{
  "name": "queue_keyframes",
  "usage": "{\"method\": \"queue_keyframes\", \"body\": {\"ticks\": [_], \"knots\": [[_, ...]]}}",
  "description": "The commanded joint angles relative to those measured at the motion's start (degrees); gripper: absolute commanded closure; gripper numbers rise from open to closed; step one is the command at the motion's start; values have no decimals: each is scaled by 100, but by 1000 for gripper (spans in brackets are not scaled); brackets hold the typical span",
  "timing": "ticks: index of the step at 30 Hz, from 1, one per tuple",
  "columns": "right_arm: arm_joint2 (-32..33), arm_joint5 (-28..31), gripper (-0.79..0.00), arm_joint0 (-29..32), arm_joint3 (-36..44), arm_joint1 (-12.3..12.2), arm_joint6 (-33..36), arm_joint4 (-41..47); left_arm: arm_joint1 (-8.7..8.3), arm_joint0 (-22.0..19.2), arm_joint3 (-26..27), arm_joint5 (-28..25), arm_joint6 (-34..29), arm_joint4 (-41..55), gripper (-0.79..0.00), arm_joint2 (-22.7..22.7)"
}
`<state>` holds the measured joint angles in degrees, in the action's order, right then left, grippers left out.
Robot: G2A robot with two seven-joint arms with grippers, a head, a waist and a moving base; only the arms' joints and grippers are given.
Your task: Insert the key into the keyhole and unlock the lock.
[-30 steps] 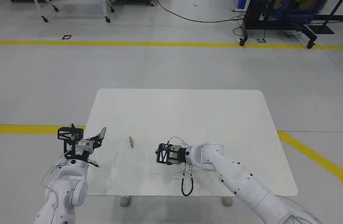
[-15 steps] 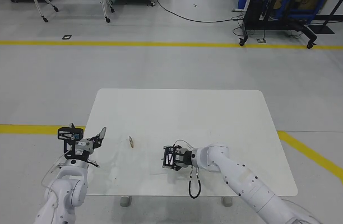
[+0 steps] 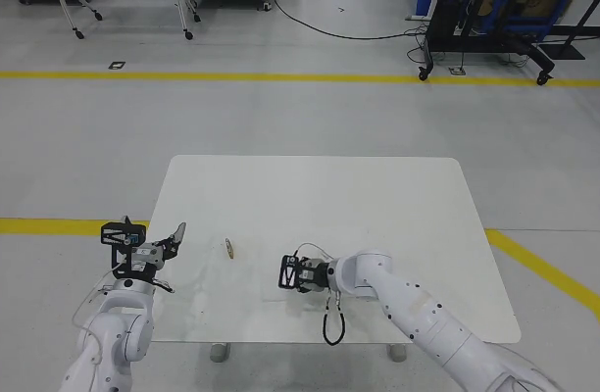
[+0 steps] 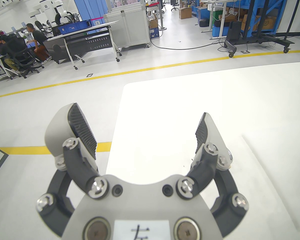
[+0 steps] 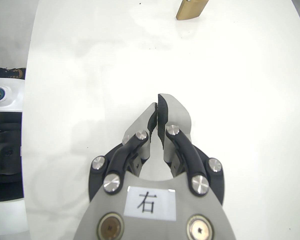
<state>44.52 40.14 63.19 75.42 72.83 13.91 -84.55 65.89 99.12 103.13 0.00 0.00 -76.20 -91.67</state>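
**Labels.** The left label (image 4: 141, 229) and the right label (image 5: 150, 202) are white tags, one on each wrist plate. Each bears a single dark printed character.

**Left gripper** (image 4: 140, 123). The two ribbed fingers stand wide apart. They hold nothing and touch nothing. In the top view this gripper (image 3: 170, 238) sits at the left edge of the white table (image 3: 378, 196), with its tips pointing toward the far side and only one finger over the tabletop.

**Lock** (image 5: 193, 8). This is a brass padlock with a silver shackle, and both shackle legs appear seated in the body. It rests on the table between the two grippers. It is near the left gripper's tips and nearer to them than to the right gripper. From the right gripper it lies ahead of the fingertips, well apart from them and a little off their line. In the top view the lock (image 3: 227, 247) is a thin sliver, so it cannot be judged whether it lies flat or stands on an edge.

**Right gripper** (image 5: 157, 104). The ribbed pads are pressed together at the tips. Whether anything thin is pinched between them cannot be told. In the top view the gripper (image 3: 283, 272) is low over the table, facing the lock.

**Surroundings.** A black cable (image 3: 327, 323) loops down from the right arm behind the gripper, reaching to the table's near edge. A few dark specks dot the tabletop between the right gripper and the lock.
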Motion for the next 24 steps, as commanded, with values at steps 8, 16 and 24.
{"method": "queue_keyframes", "body": {"ticks": [8,16,24], "knots": [[-17,-221,0,-59,131,45,-112,135,0,0,0,0,0,0,-785,0],[0,-251,0,-53,139,49,-142,198,0,0,0,0,0,0,-785,0],[-1,-371,0,48,112,46,-408,177,-4,-99,284,-10,-56,-397,-785,88]]}}
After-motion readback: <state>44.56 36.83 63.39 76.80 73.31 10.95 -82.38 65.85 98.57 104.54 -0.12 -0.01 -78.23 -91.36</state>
